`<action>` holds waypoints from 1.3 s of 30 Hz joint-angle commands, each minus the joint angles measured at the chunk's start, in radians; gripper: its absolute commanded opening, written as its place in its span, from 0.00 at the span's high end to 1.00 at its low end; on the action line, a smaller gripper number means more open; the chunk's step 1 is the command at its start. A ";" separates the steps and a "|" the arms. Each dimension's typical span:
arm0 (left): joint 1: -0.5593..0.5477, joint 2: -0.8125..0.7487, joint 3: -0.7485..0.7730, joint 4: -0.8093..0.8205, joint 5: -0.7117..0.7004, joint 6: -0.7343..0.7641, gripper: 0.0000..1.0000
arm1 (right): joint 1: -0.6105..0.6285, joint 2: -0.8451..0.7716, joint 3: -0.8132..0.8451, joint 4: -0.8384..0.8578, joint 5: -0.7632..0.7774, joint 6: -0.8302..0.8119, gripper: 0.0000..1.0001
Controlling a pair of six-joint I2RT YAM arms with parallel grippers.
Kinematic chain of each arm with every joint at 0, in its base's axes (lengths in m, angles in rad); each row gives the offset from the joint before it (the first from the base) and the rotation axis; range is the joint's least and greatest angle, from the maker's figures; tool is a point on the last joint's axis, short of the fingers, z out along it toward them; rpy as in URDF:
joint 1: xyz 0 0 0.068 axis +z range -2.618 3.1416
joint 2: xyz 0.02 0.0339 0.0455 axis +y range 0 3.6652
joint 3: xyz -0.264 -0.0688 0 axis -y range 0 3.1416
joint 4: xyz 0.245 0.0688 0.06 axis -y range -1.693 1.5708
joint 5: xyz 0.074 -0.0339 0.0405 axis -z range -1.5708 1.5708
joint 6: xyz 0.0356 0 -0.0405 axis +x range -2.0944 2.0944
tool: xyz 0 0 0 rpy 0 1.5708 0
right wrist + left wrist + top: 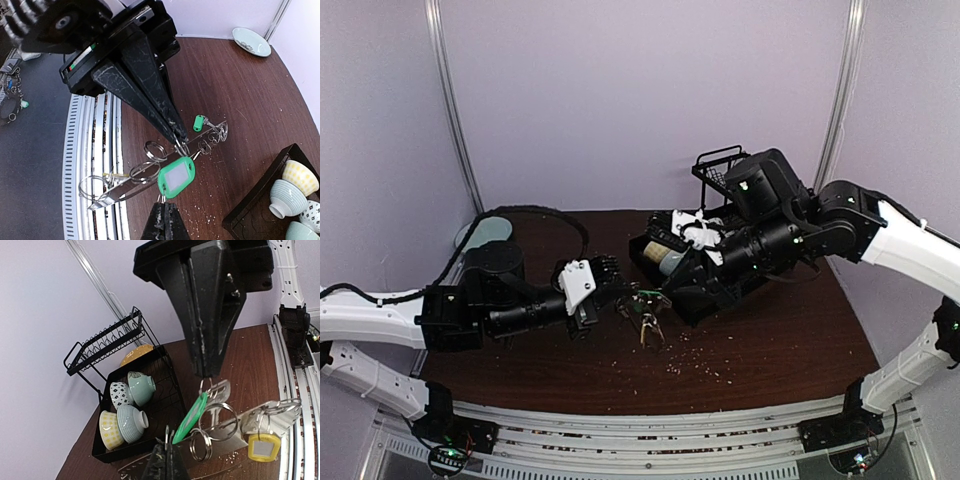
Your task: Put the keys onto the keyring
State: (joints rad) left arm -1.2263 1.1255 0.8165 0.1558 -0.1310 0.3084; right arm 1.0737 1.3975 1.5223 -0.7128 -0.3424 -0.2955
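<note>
Arms point(910, 240) show white shells point(365, 318), black joints point(495, 268) (small green lights point(742, 184) dotted on) and scuffed black fingers point(207, 315).

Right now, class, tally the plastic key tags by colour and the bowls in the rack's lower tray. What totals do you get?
Green key tags: 2
Yellow key tags: 1
Bowls in the black rack's lower tray: 4
Total: 7
</note>
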 commanded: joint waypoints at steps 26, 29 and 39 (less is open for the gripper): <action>-0.019 -0.064 -0.030 0.047 -0.129 -0.027 1.00 | -0.231 0.046 -0.530 0.276 0.269 0.487 0.90; -0.019 -0.066 -0.034 0.045 -0.137 -0.038 1.00 | -0.233 0.149 -0.531 0.309 0.283 0.592 0.86; -0.019 -0.045 -0.031 0.032 -0.158 -0.035 1.00 | -0.229 0.261 -0.655 0.568 0.297 0.897 0.68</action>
State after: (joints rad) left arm -1.2411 1.0794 0.7723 0.1474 -0.2676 0.2775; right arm 0.8421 1.6245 0.8677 -0.2489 -0.0856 0.4805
